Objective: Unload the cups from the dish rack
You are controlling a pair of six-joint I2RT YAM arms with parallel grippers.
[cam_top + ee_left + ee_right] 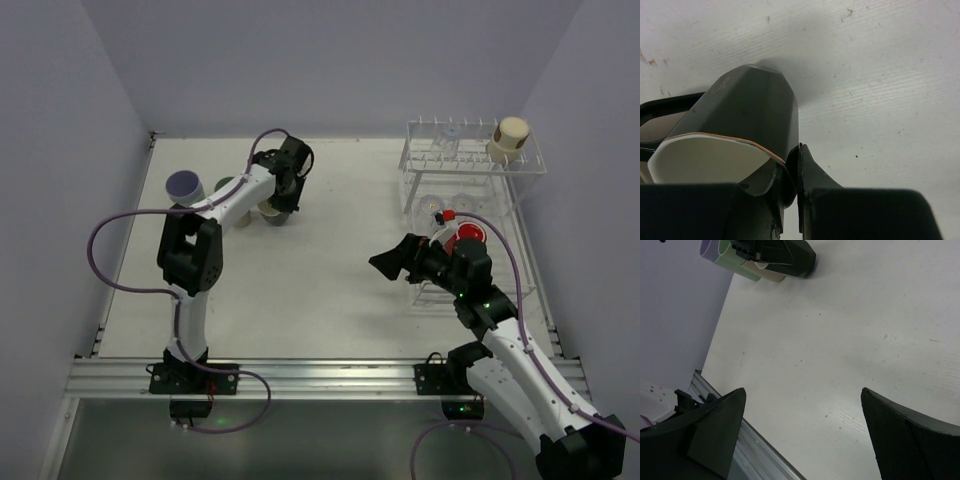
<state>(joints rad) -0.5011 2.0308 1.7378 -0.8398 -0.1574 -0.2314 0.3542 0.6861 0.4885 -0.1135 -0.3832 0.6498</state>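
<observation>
Over by the tumblers [186,186] at far left, the left pincer [796,167] is clamped on the black mug's [750,105] wall, one finger inside, I guess so it lands upright. Right pincer [802,396] gapes wide, empty, beside the rack [520,166], probably lining up for the red mug [470,236] on its lower tier.

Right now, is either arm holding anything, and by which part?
The left gripper holds the black mug by its wall at the rim, one jaw inside and one outside. The right gripper stands open and holds nothing.
</observation>
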